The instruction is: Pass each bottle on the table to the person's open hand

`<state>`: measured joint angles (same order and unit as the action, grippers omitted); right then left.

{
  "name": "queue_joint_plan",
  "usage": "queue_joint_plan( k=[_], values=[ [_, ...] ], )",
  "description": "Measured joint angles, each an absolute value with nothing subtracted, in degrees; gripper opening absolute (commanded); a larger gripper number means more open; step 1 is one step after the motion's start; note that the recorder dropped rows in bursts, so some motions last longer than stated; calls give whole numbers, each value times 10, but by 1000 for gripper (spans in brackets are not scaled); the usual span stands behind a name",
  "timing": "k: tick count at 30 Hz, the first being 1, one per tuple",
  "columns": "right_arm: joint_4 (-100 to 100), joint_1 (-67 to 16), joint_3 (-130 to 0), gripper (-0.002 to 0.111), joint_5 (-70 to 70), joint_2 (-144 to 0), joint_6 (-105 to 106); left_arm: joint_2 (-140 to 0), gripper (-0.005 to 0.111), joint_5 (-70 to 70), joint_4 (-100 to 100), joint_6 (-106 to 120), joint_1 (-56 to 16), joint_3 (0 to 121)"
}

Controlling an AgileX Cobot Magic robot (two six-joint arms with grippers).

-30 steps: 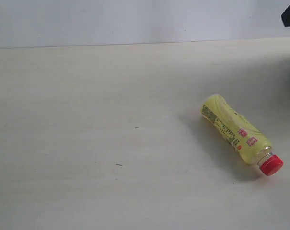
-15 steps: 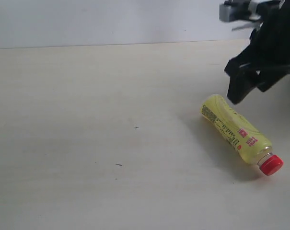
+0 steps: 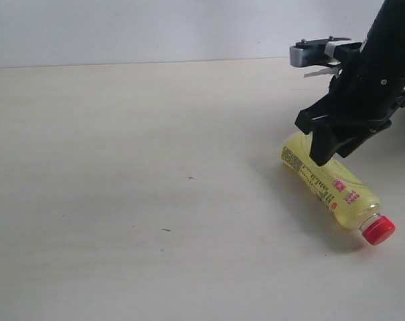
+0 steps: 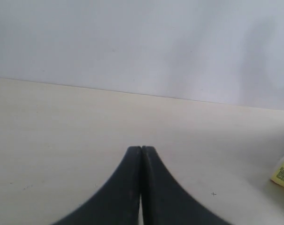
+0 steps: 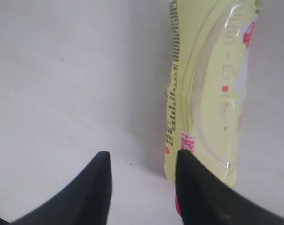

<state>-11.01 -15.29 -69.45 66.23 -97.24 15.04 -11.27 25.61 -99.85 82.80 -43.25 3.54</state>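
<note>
The right gripper [image 3: 322, 155] hangs half-open over the yellow bottle [image 3: 329, 184]'s base end, gripping nothing (contact unclear). The bottle lies on its side at the table [image 3: 122, 200]'s right, its long axis diagonal and its red cap [image 3: 378, 230] nearest the camera. The left gripper [image 4: 142, 151] is closed and empty.

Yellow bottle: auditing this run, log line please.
yellow bottle: lying on table | right gripper: open, near its base | left gripper: shut, empty
</note>
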Motion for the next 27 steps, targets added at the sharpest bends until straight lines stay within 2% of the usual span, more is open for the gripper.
queue_joint_plan(
  k=[1,3,9,11,18,27],
  values=[
    [-111,-153,-695,27,662,-964,150,-113,1,256,-999,828,-432,35],
    [-112,-153,-695,29,659,-936,149,-113,1,256,-999,828,-432,35],
    [-112,-153,-695,71,654,-902,148,-113,1,256,-999,828,-432,35],
    [-112,-153,-686,77,640,-902,150,-113,1,256,-999,828,-432,35],
    [-97,-153,-631,77,572,-924,161,-113,1,256,-999,828,-432,35],
    [-78,-153,-628,77,533,-1012,158,-113,1,256,-999,828,-432,35]
  ],
)
